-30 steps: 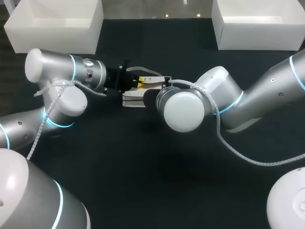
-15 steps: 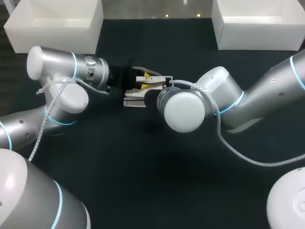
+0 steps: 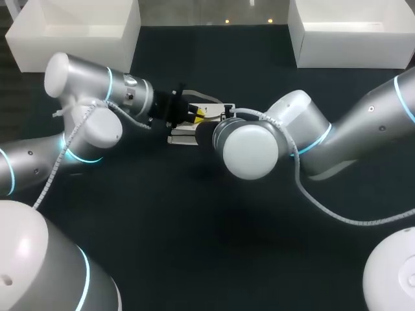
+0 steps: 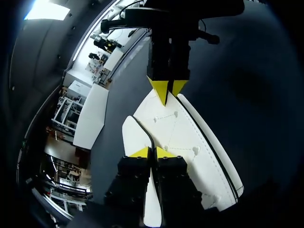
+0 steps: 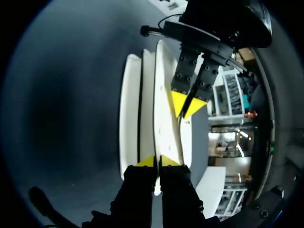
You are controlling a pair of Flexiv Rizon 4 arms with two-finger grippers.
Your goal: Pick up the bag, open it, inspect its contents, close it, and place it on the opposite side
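A flat white bag (image 3: pixel 182 135) with stitched seams lies at the table's middle, between my two arms. My left gripper (image 4: pixel 152 153) is shut on the thin edge of the bag's upper flap (image 4: pixel 183 135), where a dark strap (image 4: pixel 142 129) runs. From the opposite end, my right gripper (image 5: pixel 156 161) is shut on the same flap (image 5: pixel 164 102), which stands lifted off the white layers (image 5: pixel 130 109) below. The two pairs of yellow tips face each other a short way apart. In the head view the left gripper (image 3: pixel 197 114) shows over the bag, while the right one's fingers are hidden under its wrist.
A white open box (image 3: pixel 71 32) stands at the back left and another white box (image 3: pixel 350 32) at the back right. The dark table top (image 3: pixel 194 227) stretches in front of the bag.
The left gripper let go of the flap, drew back a little, then came forward and shut on it again. The left arm's elbow swung rightwards. The right arm has kept still.
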